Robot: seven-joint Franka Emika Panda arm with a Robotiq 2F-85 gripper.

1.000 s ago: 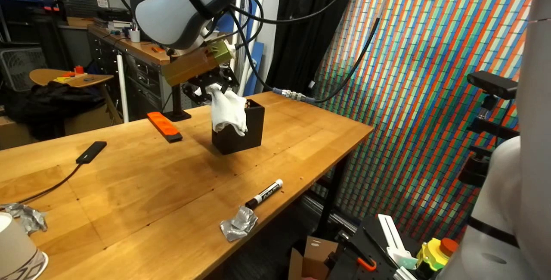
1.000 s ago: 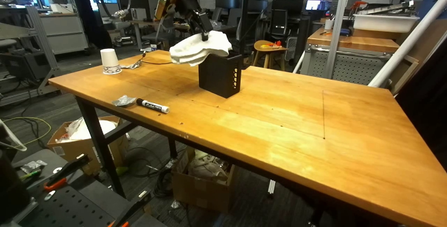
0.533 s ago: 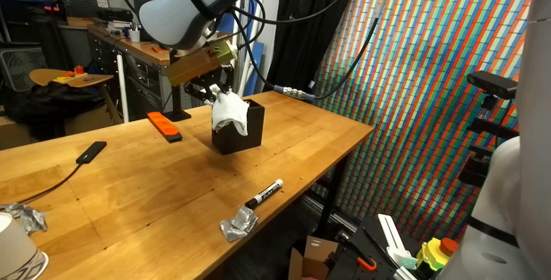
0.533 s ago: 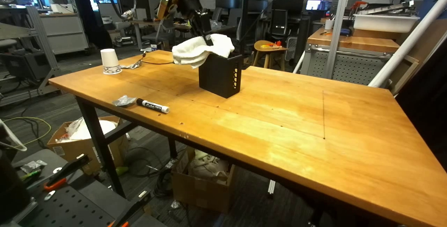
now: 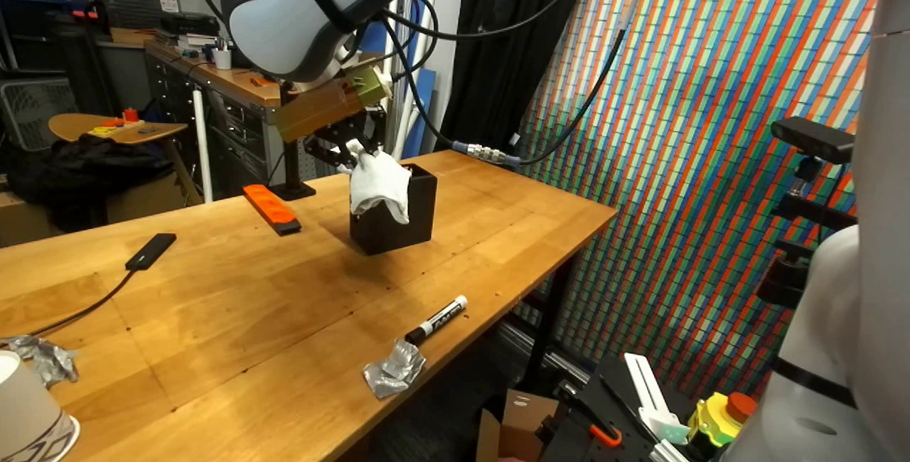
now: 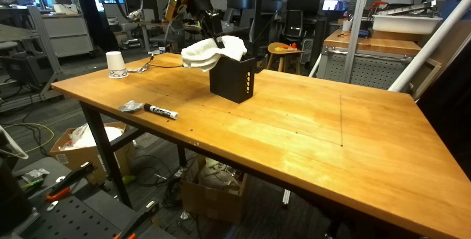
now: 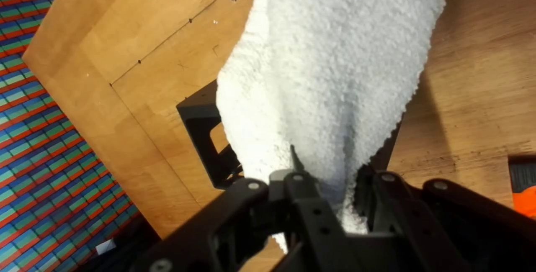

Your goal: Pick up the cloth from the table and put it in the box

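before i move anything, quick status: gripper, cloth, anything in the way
Gripper closed on white cloth. Cloth over black box, partly hanging outside, not fully in yet. Possible snag: overhang against the box's side.

White-grey arm (image 5: 274,28), black screw-studded hand (image 7: 328,171)

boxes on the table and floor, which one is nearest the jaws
The black box standing on the table, its top partly hidden by the white cloth; the cardboard boxes are down on the floor.
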